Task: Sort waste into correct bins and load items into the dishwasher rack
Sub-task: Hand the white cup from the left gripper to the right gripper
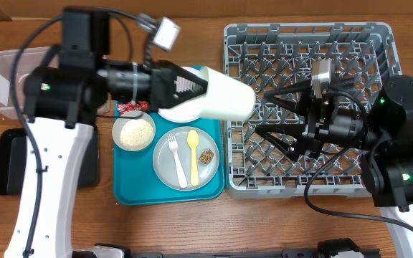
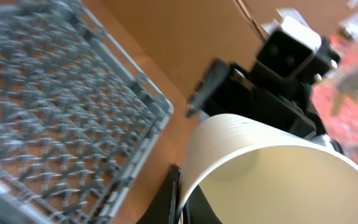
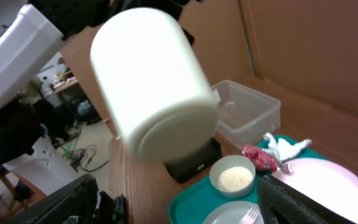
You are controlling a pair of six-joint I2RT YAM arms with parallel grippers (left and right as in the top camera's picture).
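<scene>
Left gripper (image 1: 192, 87) clamps the white cup (image 1: 226, 97) sideways over the rack (image 1: 307, 34)'s left edge, right gripper (image 1: 259, 115) gaping empty beside it.

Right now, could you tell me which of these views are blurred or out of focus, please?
Overhead: mostly sharp, but the moving left arm and white cup blurred. Left wrist: the dishwasher rack is smeared by motion blur, the background soft. Right wrist: the cup, close to the lens, is blurred, while the bowl of rice behind it reads fairly clear.
</scene>
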